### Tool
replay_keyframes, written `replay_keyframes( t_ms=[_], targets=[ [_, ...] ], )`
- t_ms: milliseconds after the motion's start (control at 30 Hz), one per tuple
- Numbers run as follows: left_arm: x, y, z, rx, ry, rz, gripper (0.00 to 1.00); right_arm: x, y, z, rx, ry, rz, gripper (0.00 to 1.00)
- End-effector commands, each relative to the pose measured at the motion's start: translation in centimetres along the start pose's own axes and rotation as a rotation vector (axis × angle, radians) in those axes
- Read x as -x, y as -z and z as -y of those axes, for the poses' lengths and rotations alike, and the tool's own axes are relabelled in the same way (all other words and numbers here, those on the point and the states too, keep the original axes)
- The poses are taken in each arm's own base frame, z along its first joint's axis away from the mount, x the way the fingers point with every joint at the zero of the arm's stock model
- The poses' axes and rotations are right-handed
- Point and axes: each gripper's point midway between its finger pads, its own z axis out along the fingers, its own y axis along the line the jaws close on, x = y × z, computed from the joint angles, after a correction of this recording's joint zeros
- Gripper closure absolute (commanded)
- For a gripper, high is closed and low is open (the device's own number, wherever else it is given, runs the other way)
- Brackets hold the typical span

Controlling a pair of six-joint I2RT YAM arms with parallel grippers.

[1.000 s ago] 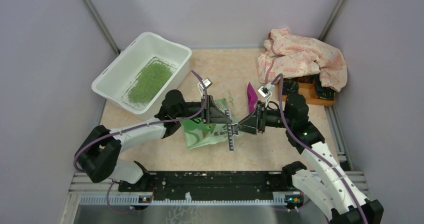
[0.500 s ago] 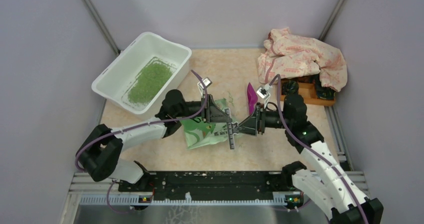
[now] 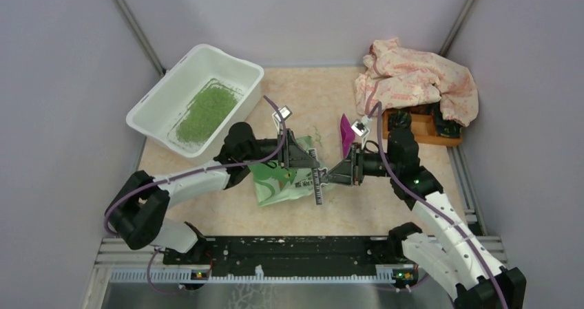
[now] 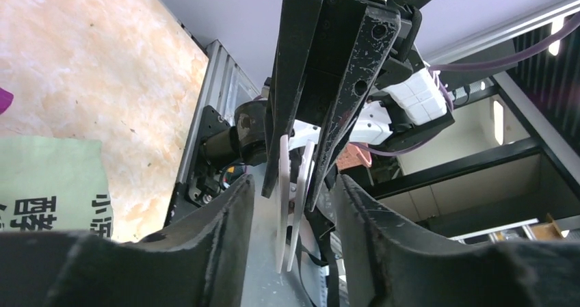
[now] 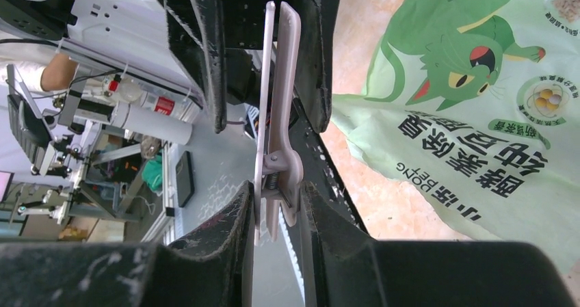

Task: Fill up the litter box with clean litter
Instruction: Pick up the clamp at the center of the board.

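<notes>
The litter box (image 3: 172, 92) sits at the worktop's (image 3: 310, 92) far left corner, skewed to the edges. The litter (image 3: 205, 113) lies in a green patch on its floor, and much of the white bottom is bare. A green bag (image 3: 279, 182) printed with a cat lies flat at the middle of the worktop, nearer the near edge.

Above the bag's right side the two arms meet tip to tip over a white clip (image 5: 280, 88). The right gripper (image 5: 277, 191) is clenched on the clip's hinge end, its fingers (image 5: 226, 252) pressed against both sides. The left gripper (image 4: 294, 184) is released. Its fingers (image 4: 205, 252) stand on either side of the clip's long end with a gap on each side.

A small purple thing (image 3: 346, 135) lies just beyond the grippers. At the far right corner a crumpled pink cloth (image 3: 416, 82) covers most of an orange tray (image 3: 427, 137).
</notes>
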Motion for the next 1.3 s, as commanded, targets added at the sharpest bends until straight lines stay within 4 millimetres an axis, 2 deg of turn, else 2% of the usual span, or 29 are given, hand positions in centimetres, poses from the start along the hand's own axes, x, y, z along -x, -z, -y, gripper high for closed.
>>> replay_keyframes(
  t_ms=[0,67,167,300,500,667,733,933,1100,1267],
  targets=[
    [1.6,0.4,1.1,-0.005,-0.068,0.041,0.41,1.1,-0.1,-0.8,0.014,0.063,0.026,1.00],
    [2.0,1.0,1.2,0.000,-0.076,0.055,0.37,1.2,-0.2,-0.6,0.005,0.061,0.029,1.00],
    [3.1,2.4,1.5,0.012,-0.089,0.087,0.36,1.4,-0.3,-0.3,-0.010,0.037,0.034,1.00],
    [4.1,3.9,2.0,0.045,-0.122,0.123,0.34,1.8,-0.6,-1.4,0.070,0.017,0.049,1.00],
    [3.5,3.9,1.2,0.066,-0.095,0.107,0.32,2.4,-1.1,-1.4,0.093,0.009,0.045,1.00],
    [3.2,3.0,-0.2,0.091,-0.072,0.090,0.33,2.9,-1.4,-1.8,0.140,-0.007,0.047,1.00],
    [3.3,2.7,-0.2,0.088,-0.074,0.090,0.33,2.9,-1.5,-2.1,0.168,-0.018,0.041,1.00],
    [3.9,2.1,0.9,0.064,-0.087,0.089,0.33,2.2,-1.4,-3.6,0.318,-0.076,-0.001,1.00],
    [4.4,2.9,3.1,0.049,-0.128,0.129,0.33,2.0,-1.3,-4.3,0.379,-0.117,-0.015,1.00],
    [4.9,4.1,5.1,0.064,-0.183,0.173,0.31,2.4,-0.5,-6.7,0.478,-0.126,-0.028,1.00]
  ],
)
